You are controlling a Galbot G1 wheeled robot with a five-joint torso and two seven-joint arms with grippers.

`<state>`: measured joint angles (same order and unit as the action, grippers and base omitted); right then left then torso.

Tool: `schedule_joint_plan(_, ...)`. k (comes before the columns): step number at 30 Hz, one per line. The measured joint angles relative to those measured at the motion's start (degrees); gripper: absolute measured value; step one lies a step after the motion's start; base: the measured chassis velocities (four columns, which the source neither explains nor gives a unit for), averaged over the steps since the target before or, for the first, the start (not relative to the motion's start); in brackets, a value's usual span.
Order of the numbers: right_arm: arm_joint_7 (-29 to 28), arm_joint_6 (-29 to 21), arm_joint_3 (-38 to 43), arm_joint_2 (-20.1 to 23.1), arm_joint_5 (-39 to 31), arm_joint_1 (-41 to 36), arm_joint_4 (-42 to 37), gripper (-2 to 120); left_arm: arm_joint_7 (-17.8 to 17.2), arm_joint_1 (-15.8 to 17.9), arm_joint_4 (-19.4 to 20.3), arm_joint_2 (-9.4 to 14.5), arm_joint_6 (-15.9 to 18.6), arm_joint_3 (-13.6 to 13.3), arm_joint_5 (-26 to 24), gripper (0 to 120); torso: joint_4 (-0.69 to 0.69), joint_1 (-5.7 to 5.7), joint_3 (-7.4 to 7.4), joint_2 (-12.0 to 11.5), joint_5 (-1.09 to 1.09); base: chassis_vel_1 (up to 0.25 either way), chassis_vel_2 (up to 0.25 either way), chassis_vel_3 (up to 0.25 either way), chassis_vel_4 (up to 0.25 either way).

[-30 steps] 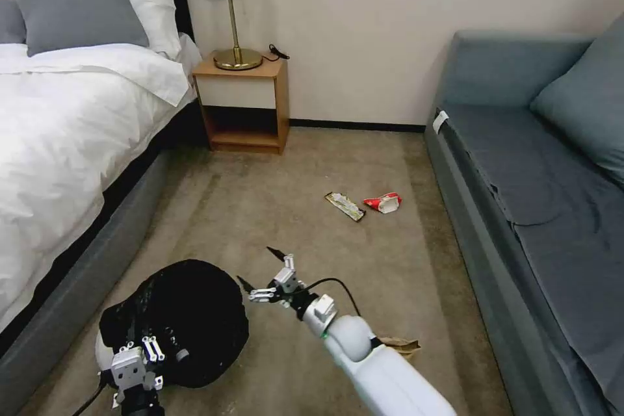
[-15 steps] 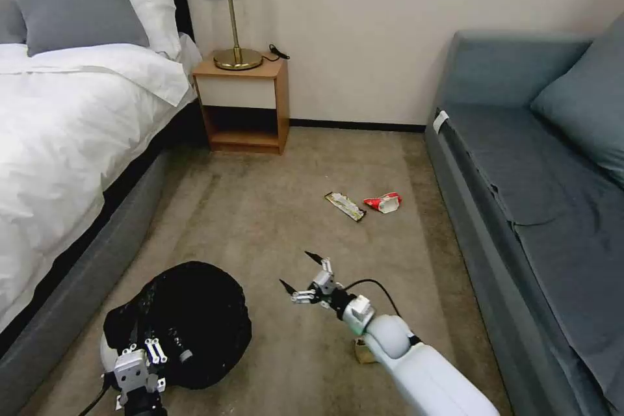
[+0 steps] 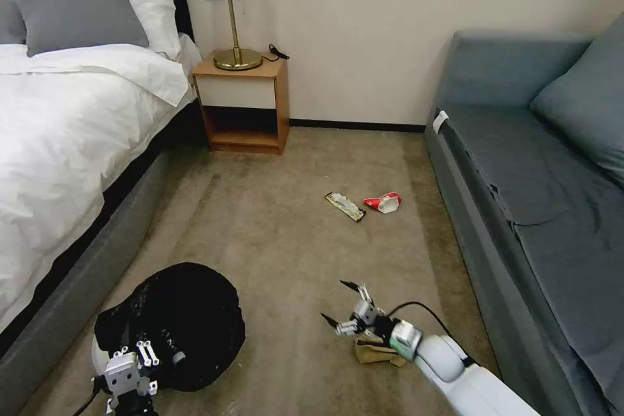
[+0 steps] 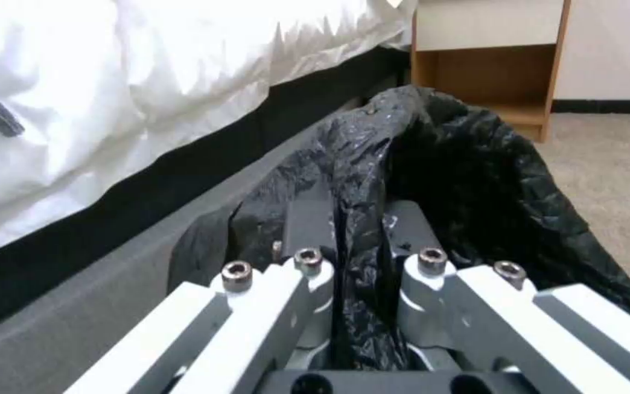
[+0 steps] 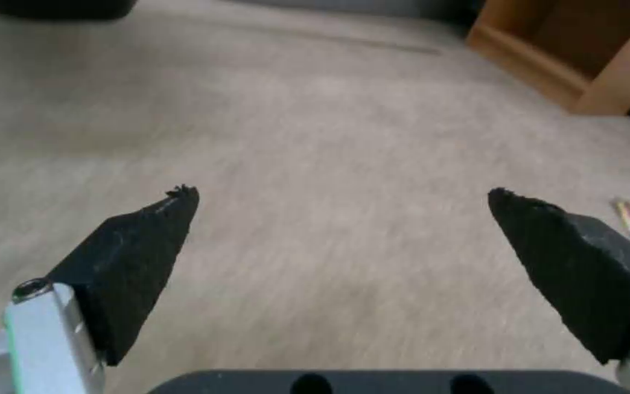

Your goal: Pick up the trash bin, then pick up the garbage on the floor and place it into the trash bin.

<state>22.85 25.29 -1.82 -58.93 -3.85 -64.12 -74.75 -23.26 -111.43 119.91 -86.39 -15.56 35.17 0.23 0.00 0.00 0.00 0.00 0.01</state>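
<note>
Head view: left gripper (image 3: 133, 364) clamped on bin (image 3: 172, 322) rim near bed (image 3: 65, 143); right gripper (image 3: 343, 304) spread wide over brown paper (image 3: 374, 352); wrapper (image 3: 344, 206) and packet (image 3: 383, 202) farther off. Left wrist view: fingers (image 4: 308, 219) pinching black bag (image 4: 476, 180). Right wrist view: pads (image 5: 140, 241) wide apart above carpet (image 5: 315, 137).

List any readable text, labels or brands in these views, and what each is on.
None legible.
Flat wrapper on the carpet: print too small to read.
Red-and-white packet beside it: print too small to read.
White tag on the sofa edge: nothing readable.
</note>
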Motion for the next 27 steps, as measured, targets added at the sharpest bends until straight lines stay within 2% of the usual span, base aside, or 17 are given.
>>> schedule_joint_plan(9,0.67,4.65,2.25,0.19,3.32,-4.96,3.62,100,0.00,-0.02,-0.99,-0.37,-0.69,-0.87,0.29,6,0.00,0.00,0.00,0.00,-0.01,0.000,0.000,0.000,0.000)
schedule_joint_plan(22,2.02,10.49,5.27,-3.12,5.40,-2.63,16.22,100,-0.13,-0.08,-1.65,-1.01,-0.96,-1.59,1.27,6,0.00,0.00,0.00,0.00,0.00,0.000,0.000,0.000,0.000)
schedule_joint_plan(27,2.39,11.17,6.22,-3.42,5.62,-1.92,18.04,100,-0.19,-0.10,-2.24,-1.08,-1.39,-1.73,1.42,6,0.00,0.00,0.00,0.00,-0.01,0.000,0.000,0.000,0.000)
